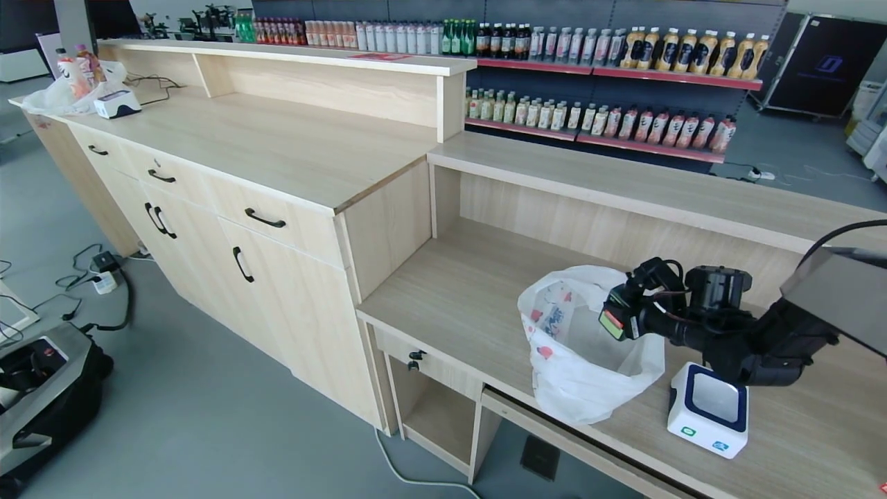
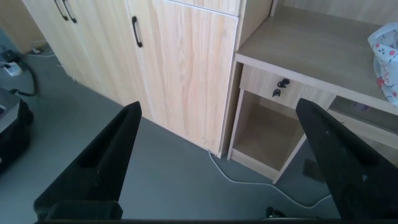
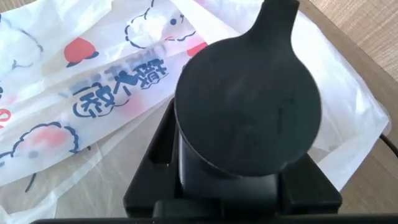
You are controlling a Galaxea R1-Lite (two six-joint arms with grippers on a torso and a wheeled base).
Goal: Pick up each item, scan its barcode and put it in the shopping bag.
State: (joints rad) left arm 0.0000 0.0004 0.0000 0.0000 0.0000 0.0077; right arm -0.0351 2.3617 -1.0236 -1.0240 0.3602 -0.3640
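Bright even light, soft shadows, head view edges bowed.

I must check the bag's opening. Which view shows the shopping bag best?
The head view: the shopping bag stands open on the counter, mouth visible. The right wrist view gives its printed plastic close up; the left wrist view catches an edge.

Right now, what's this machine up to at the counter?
The robot's right gripper holds a dark container just above the open mouth of the white shopping bag on the wooden counter, beside the barcode scanner. Its left gripper hangs open over the floor, holding nothing.
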